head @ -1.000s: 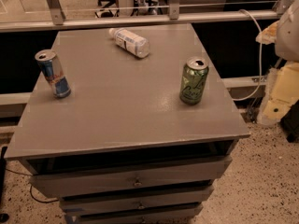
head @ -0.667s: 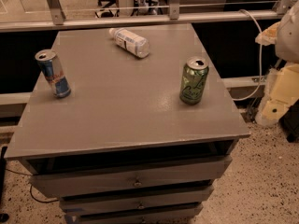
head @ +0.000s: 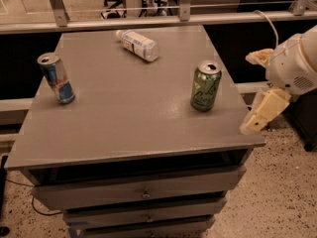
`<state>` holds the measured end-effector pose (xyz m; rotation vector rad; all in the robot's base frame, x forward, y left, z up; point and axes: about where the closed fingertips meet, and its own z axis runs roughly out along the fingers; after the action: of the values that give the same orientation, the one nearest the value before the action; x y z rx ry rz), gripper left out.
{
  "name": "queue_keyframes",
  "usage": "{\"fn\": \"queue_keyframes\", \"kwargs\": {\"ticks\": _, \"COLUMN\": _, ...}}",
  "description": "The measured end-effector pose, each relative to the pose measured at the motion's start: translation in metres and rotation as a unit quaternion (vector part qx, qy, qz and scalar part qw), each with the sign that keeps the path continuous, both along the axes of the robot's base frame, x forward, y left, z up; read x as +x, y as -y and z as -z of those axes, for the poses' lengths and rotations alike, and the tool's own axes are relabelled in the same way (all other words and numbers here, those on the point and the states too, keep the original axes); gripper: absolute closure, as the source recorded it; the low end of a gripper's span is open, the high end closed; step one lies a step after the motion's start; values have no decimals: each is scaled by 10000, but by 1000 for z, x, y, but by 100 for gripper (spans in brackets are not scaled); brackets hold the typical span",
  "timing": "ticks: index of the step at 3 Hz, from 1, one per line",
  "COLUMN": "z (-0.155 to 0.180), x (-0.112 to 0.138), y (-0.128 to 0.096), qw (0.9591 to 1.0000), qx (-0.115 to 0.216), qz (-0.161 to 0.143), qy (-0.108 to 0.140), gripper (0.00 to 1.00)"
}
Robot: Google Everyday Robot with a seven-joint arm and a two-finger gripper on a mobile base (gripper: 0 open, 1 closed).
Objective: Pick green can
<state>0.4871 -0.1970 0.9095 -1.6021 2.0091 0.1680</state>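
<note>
**Item 1. Green can** [head: 206,86]. Olive-green drink can with pale lettering too small to read. It stands upright with its silver top showing, on the right-hand part of the grey cabinet top [head: 124,128], nearer the right edge than the front edge. Nothing touches it.

**Item 2. Gripper** [head: 257,117]. Cream-coloured and angled downward. It sits to the right of the green can, beyond the cabinet's right edge and slightly nearer the camera, apart from the can. From this angle its two fingers show, spread wide apart. It holds nothing that can be seen.

**Item 3. Arm housing** [head: 296,63]. Rounded white body above the gripper, further right of the green can. It is cut off by the right border.

**Item 4. White cable** [head: 268,23]. It arcs up behind the housing and its far end is lost from sight.

**Item 5. Clear plastic bottle** [head: 138,44]. It lies on its side behind and left of the green can, near the cabinet's back edge. It has a white label whose print is not legible.

**Item 6. Blue-and-silver can** [head: 56,78]. Upright, possibly leaning a little. It is well to the left of the green can, near the left edge.

**Item 7. Drawers** [head: 143,192]. Stacked fronts below the green can's surface. The lowest is cut off by the bottom border.

**Item 8. Metal rail** [head: 148,21]. It runs behind the green can, past the cabinet's back edge. Its uprights are cropped at the top.

**Item 9. Speckled floor** [head: 282,192]. It lies below and right of the green can.
</note>
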Motion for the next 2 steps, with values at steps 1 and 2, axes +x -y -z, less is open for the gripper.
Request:
{"fn": "queue_keyframes", "kwargs": {"ticks": 1, "z": 17, "x": 41, "y": -14, "qw": 9960, "qx": 833, "qz": -7, "qy": 326, "gripper": 0}}
{"fn": "queue_keyframes", "kwargs": {"ticks": 2, "z": 24, "x": 73, "y": -34, "qw": 9828, "qx": 1791, "qz": 85, "qy": 439, "gripper": 0}}
